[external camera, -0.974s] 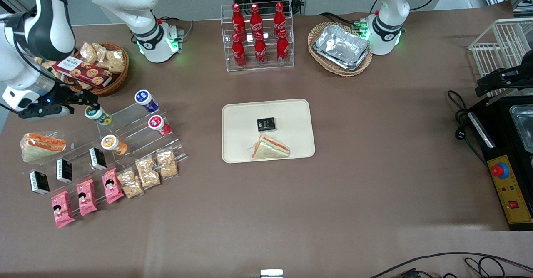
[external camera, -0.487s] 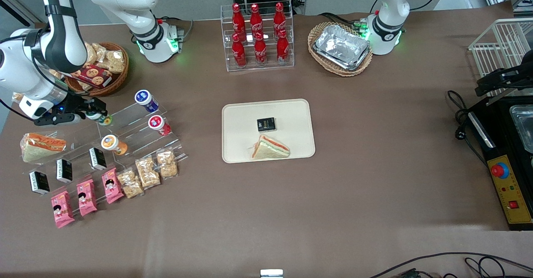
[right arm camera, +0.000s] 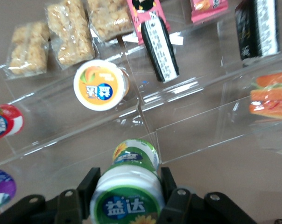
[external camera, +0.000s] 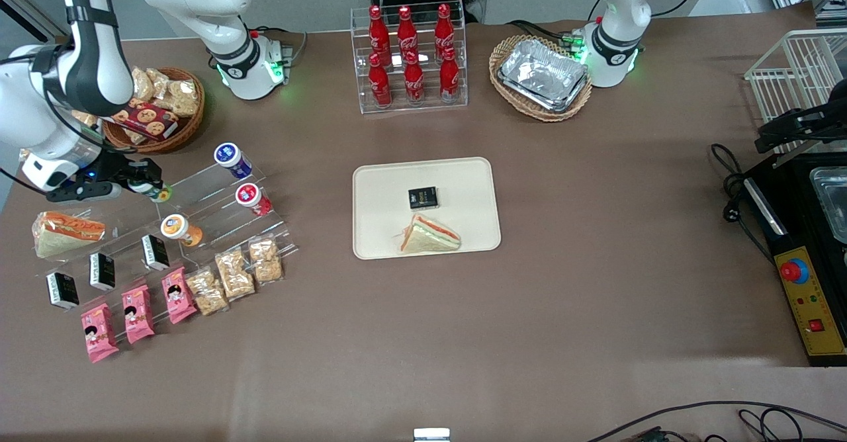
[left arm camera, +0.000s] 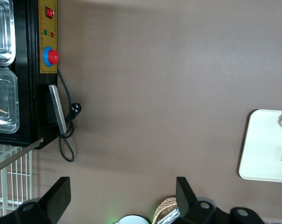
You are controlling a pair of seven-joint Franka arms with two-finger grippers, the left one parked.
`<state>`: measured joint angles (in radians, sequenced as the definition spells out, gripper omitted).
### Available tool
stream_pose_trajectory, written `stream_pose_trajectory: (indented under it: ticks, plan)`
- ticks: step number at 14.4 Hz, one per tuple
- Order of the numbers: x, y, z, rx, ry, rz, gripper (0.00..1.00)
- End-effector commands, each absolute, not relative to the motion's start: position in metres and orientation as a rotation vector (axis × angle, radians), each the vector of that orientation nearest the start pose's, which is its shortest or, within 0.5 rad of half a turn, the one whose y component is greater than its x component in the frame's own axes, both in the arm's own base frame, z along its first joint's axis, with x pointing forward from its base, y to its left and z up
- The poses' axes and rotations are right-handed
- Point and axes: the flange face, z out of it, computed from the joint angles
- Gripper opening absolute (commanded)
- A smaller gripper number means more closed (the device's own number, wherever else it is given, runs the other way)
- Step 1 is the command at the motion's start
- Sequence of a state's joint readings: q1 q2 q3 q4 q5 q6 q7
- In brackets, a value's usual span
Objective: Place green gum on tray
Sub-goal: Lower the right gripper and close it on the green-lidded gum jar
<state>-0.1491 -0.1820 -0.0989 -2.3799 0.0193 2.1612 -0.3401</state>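
The green gum (external camera: 159, 193) is a small green bottle with a whitish-green lid, at the top step of a clear acrylic stand (external camera: 198, 184) toward the working arm's end of the table. My right gripper (external camera: 147, 182) is over it and hides most of it in the front view. In the right wrist view the gum (right arm camera: 129, 191) sits between the black fingers (right arm camera: 87, 186), which press on both sides of its lid; the gripper (right arm camera: 127, 186) is shut on it. The cream tray (external camera: 384, 190) lies mid-table and holds a sandwich (external camera: 430, 235) and a small black box (external camera: 423, 197).
On the stand's steps lie an orange-lidded bottle (external camera: 175, 227), a red-lidded one (external camera: 248, 196) and a blue-lidded one (external camera: 228, 155), with snack packs below. A wicker snack basket (external camera: 159, 108) stands close by the gripper. A cola rack (external camera: 410, 58) stands farther from the camera than the tray.
My gripper has come down over the green gum and closed on its lid. The gum's lid, plain to see one second ago, is now covered in the front view.
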Motion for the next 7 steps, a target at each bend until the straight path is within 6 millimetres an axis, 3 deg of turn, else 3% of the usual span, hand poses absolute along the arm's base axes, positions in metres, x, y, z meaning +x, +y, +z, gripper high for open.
stream_pose_trajectory:
  ticks: [1,4,7]
  plan:
    - [0.486,-0.117,0.441,-3.093,-0.141,0.102,0.29]
    - [0.506,-0.113,0.495,-3.089,-0.107,0.148,0.29]
    - [0.521,-0.090,0.549,-3.089,-0.095,0.184,0.29]
